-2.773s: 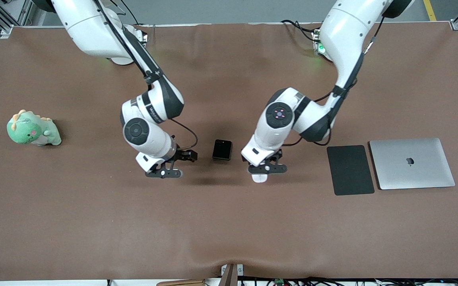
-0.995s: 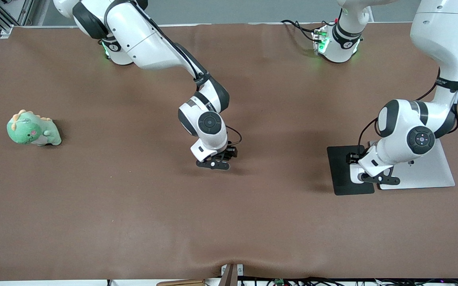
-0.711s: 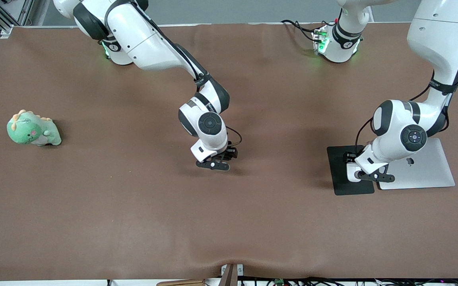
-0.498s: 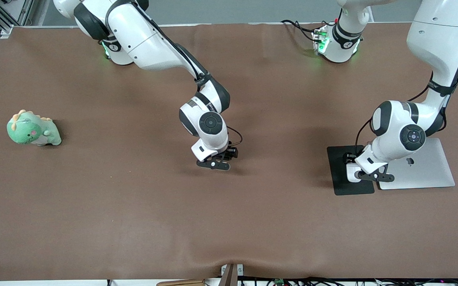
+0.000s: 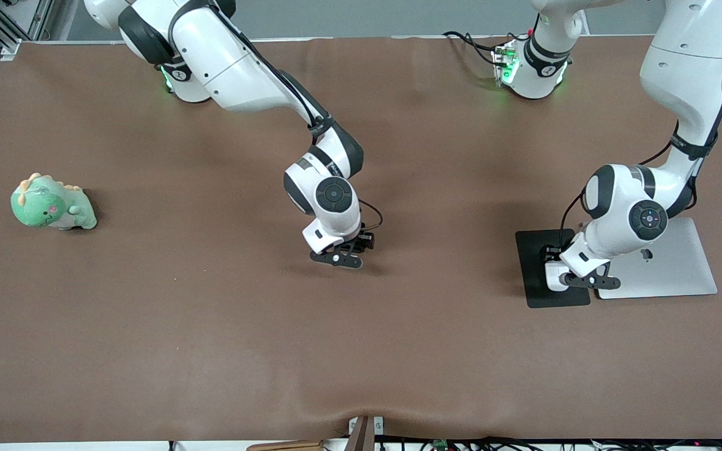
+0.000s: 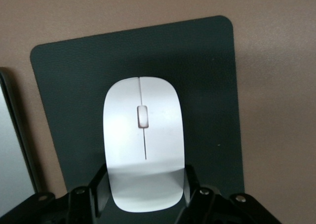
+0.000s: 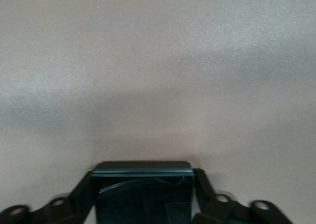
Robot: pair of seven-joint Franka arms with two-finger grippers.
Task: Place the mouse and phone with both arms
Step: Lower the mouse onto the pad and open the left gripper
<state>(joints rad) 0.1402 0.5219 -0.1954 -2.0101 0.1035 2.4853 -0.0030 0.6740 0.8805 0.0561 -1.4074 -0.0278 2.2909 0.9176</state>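
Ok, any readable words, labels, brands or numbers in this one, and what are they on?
No readable words or numbers.
Silver closed laptop: a dark logo on the lid, a sign only, partly hidden by the left arm.
Right arm's forearm: small lettering, too small to read.
White oval mouse, glossy black phone, dark grey mat: no markings.

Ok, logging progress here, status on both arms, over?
Left gripper shut on mouse, over dark mat beside laptop. Right gripper shut on phone, mid-table. Nothing in the way.

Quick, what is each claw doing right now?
Left gripper: closed on the mouse, over the mat.
Right gripper: closed on the phone, over the table.
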